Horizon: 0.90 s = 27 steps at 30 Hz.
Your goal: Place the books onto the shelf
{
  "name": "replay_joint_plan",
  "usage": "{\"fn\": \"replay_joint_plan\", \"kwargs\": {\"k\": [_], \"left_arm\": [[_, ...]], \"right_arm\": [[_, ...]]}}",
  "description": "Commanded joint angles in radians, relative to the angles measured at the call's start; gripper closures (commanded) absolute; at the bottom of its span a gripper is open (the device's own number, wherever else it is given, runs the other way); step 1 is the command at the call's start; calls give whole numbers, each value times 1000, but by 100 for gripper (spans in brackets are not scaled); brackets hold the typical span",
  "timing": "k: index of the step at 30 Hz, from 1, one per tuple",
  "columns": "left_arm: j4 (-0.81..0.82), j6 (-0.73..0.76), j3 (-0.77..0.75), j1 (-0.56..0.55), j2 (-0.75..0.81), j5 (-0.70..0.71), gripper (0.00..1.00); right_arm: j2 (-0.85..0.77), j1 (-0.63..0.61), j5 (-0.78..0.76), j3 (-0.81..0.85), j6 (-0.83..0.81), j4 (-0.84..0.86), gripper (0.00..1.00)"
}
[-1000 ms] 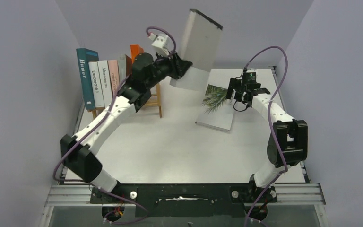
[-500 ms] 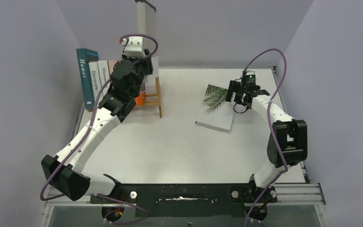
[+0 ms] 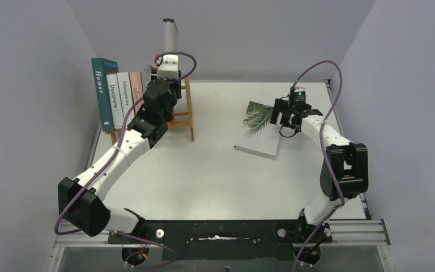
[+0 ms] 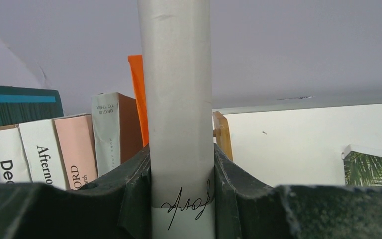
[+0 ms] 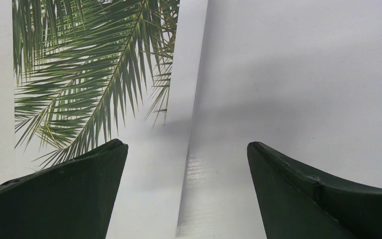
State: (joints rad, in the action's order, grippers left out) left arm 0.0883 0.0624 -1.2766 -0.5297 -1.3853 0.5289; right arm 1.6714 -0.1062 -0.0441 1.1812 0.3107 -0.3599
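Upright grey book [image 4: 176, 89] at the right end of the shelf [image 3: 188, 116]
Your left gripper [image 4: 181, 172] is clamped on it, just right of the orange book [image 4: 138, 94]. Your right gripper [image 5: 186, 164] gapes wide, holding nothing, above the palm-leaf book [image 3: 259, 136], which lies flat well to the right of the shelf.

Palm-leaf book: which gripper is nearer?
Right: the right gripper hangs open over the palm-leaf book, at its edge; the left gripper is at the shelf, shut on a grey book.
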Motion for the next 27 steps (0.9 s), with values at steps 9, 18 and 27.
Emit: {"fn": "replay_joint_plan", "kwargs": {"k": [9, 18, 27], "left_arm": [[293, -30, 153, 57, -9, -6, 100], [398, -98, 240, 83, -63, -52, 100], [477, -122, 302, 98, -113, -68, 100]], "right_arm": [[-45, -15, 3, 12, 12, 35, 2], [-50, -15, 1, 12, 5, 27, 2], [-55, -15, 4, 12, 3, 26, 2]]}}
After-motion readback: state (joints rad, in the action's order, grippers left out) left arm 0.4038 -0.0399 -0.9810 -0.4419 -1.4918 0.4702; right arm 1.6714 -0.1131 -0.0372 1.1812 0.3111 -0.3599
